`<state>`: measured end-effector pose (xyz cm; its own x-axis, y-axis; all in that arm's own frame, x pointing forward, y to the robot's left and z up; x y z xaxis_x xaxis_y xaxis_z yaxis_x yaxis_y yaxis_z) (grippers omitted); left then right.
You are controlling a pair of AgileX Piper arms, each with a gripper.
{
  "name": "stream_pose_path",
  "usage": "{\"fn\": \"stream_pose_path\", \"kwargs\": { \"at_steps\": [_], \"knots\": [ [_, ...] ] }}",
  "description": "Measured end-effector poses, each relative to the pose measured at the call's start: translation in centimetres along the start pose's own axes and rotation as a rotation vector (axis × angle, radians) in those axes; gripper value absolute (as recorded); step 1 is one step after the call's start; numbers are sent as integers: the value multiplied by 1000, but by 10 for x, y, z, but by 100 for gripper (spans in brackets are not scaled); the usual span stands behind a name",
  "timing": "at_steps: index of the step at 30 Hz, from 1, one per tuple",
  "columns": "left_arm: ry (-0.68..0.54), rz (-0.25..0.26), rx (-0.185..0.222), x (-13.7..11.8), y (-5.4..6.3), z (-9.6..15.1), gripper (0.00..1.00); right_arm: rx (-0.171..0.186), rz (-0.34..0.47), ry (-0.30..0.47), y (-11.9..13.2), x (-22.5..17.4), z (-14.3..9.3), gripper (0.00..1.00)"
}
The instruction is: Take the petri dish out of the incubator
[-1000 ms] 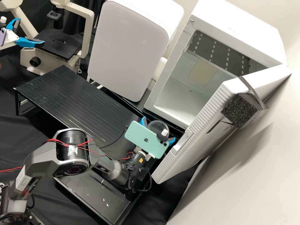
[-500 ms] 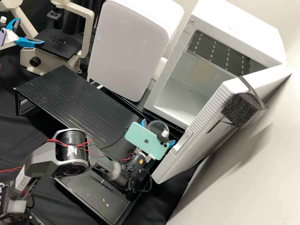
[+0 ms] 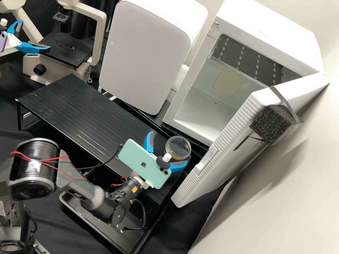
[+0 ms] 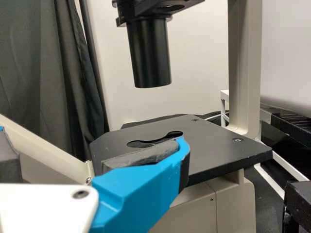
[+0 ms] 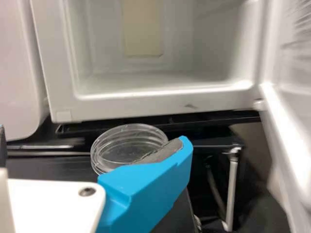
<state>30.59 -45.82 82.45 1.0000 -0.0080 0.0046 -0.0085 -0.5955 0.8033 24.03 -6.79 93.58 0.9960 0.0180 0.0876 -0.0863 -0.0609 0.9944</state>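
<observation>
Nearest in the high view, the right arm (image 3: 35, 148) has drawn back from the incubator (image 3: 272, 31), carrying the pale green phone (image 3: 143, 165) on its wrist with it. The right gripper (image 3: 169, 147), partly behind the phone half a second ago, now shows more of both blue fingers. Its jaws are spread wide, with nothing clamped. The petri dish (image 3: 178, 147) has stayed where it was, on the raised black tabletop (image 3: 88, 116), outside the incubator. It lies near the fingertips; whether a finger touches it I cannot tell.

Beyond the dish, the right wrist view looks into the incubator, at a pale panel (image 5: 142, 28) on its back wall. The high view adds a black foam block (image 3: 272, 123) on the outside of the open door (image 3: 231, 144), and a dark slotted panel (image 3: 247, 61) inside, high up.

Farthest off, the left gripper (image 3: 35, 34) is unchanged beside the microscope (image 3: 97, 38), jaws apart and without a load. The left wrist view gives the cut-out (image 4: 153, 141) in the black stage (image 4: 214, 148), under a dark tube (image 4: 149, 53).
</observation>
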Motion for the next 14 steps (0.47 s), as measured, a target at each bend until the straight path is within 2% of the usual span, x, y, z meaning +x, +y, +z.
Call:
{"fn": "stream_pose_path", "kwargs": {
  "at_steps": [2,3,5,8,14],
  "knots": [
    [0,0,0,0,0,0,100,14,84,-27,-6,-13,-9,100],
    [0,0,0,0,0,0,100,16,99,-28,-9,-16,-14,100],
    [0,0,0,0,0,0,100,44,111,-34,-18,-23,-19,100],
    [0,0,0,0,0,0,100,78,85,-30,-34,-26,-25,100],
    [0,0,0,0,0,0,100,105,20,-26,-56,-31,-32,100]
  ]
}}
